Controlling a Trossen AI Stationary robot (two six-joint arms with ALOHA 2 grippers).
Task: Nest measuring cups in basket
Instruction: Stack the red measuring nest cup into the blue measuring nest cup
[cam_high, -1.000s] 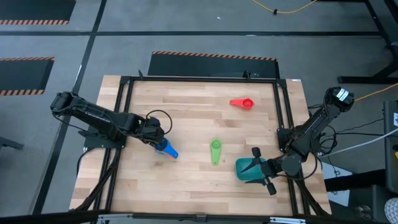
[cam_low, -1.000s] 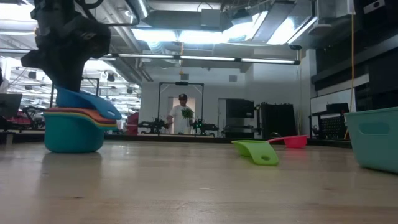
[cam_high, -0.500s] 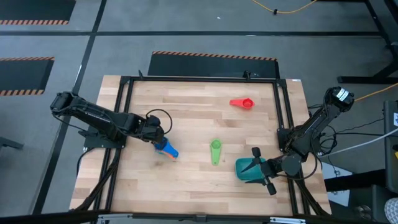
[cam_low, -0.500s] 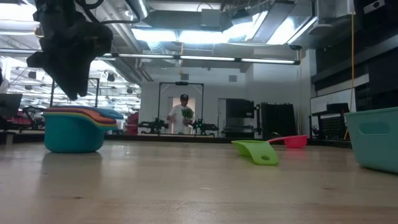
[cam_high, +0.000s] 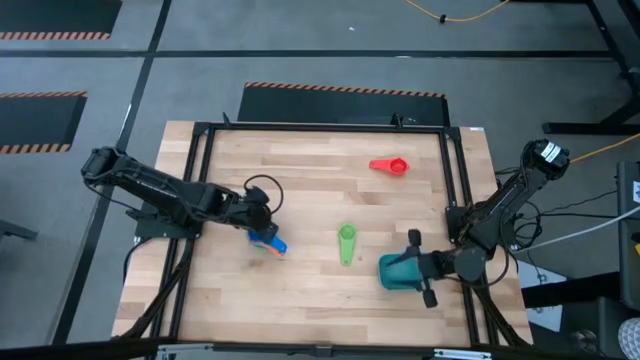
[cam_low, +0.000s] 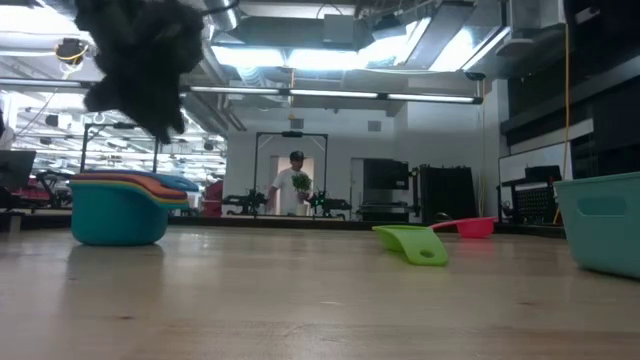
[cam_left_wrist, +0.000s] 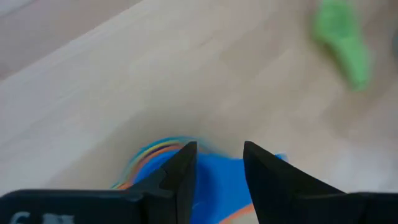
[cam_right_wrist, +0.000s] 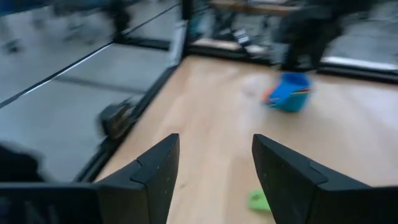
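The wooden table (cam_high: 310, 180) has wide bare board through its middle and along its near edge, with a dark metal frame (cam_high: 200, 150) running round the sides. The stack of nested cups (cam_high: 266, 241) sits left of centre, well clear of every edge: a teal cup at the bottom, then orange and other colours, with a blue cup on top, its handle pointing towards the near right. In the low view the stack (cam_low: 120, 205) stands flat on the board.

The left gripper (cam_high: 258, 222) hangs just above and beside the stack, its fingers parted with nothing between them; the left wrist view shows the two dark fingers (cam_left_wrist: 180, 171) apart over the blue cup (cam_left_wrist: 217, 186). A second ago that blue cup was tilted under the gripper; now it lies settled in the stack, and the gripper has let go and lifted away, showing higher in the low view (cam_low: 140, 60).

The right gripper (cam_high: 420, 268) is at the near right, over the basket (cam_high: 398, 272), and has turned slightly since the earlier frame. Its fingers stand apart and hold nothing, as the right wrist view (cam_right_wrist: 211, 168) shows.

The green cup (cam_high: 346, 240) lies alone between stack and basket, handle towards the near edge, on the direct line between them. The red cup (cam_high: 390, 165) lies far off towards the far right. Beyond the table a person (cam_low: 294, 185) stands in the room.
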